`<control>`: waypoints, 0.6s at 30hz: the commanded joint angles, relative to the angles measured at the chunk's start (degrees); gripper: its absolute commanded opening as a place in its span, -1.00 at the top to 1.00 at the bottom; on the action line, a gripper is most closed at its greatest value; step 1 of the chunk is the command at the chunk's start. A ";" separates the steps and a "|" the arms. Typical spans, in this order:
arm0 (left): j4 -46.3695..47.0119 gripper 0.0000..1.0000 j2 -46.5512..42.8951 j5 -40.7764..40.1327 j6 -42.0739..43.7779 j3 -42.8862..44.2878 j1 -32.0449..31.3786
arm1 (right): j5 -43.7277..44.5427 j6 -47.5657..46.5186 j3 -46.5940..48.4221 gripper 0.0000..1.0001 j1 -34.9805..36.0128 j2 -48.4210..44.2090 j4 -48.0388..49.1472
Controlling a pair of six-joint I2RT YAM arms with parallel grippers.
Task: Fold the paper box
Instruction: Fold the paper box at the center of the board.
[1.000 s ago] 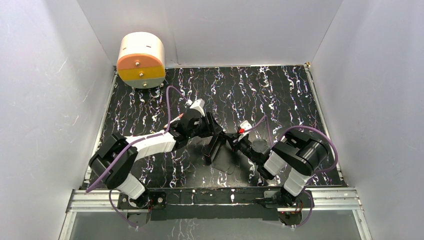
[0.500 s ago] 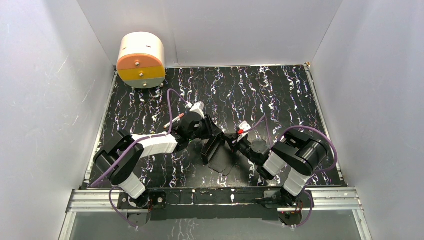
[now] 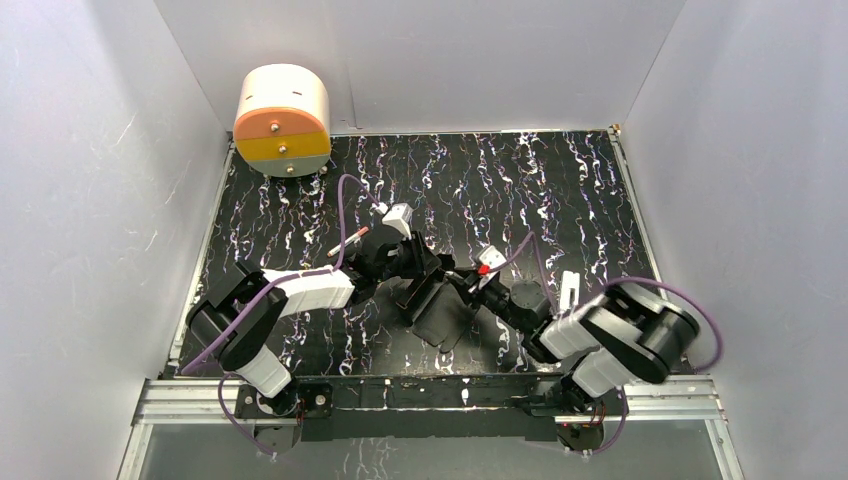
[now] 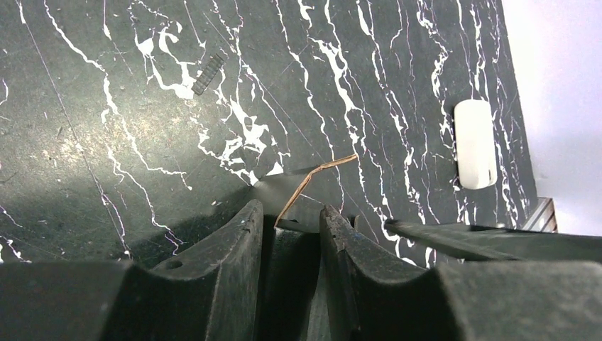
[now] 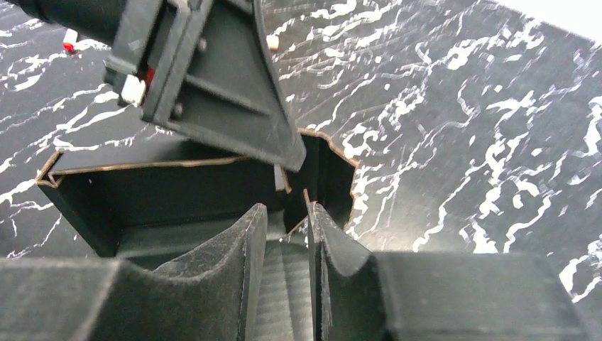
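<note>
The paper box [image 3: 441, 320] is matte black card, partly raised, lying near the middle front of the marbled table. In the right wrist view it [image 5: 177, 188] shows as an open trough with brown cut edges. My left gripper [image 3: 424, 277] reaches in from the left, and its jaws [image 4: 291, 214] are shut on a standing wall of the box [image 4: 312, 193]. My right gripper [image 3: 463, 289] comes from the right. Its jaws [image 5: 281, 210] stand apart at the box's end wall, with a card edge touching the right fingertip [image 5: 317, 222].
A cream and orange drum [image 3: 283, 118] stands at the back left corner. A small white oblong piece [image 3: 568, 290] lies right of the box, also visible in the left wrist view [image 4: 474, 142]. A short black ribbed strip [image 4: 208, 72] lies on the table. Grey walls enclose three sides.
My right gripper has opened and its elbow has swung out to the right. My left gripper has closed in on the box wall and shifted slightly towards the front.
</note>
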 commanded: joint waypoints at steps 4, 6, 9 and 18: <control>-2.39 0.67 -2.28 1.41 6.14 -0.67 -0.13 | -0.91 -5.96 3.41 0.08 -3.76 -17.31 -20.78; -2.83 0.67 -2.07 1.82 6.62 -0.25 -0.11 | -1.97 -6.89 4.83 0.01 -6.15 -20.37 -25.26; -2.61 0.67 -1.92 2.46 7.19 -0.17 -0.12 | -6.26 -7.37 6.88 -0.01 -10.98 -21.66 -28.47; -2.48 0.67 -1.57 4.42 8.48 0.49 -0.12 | -22.08 -9.77 17.62 0.03 -21.37 -7.92 -29.69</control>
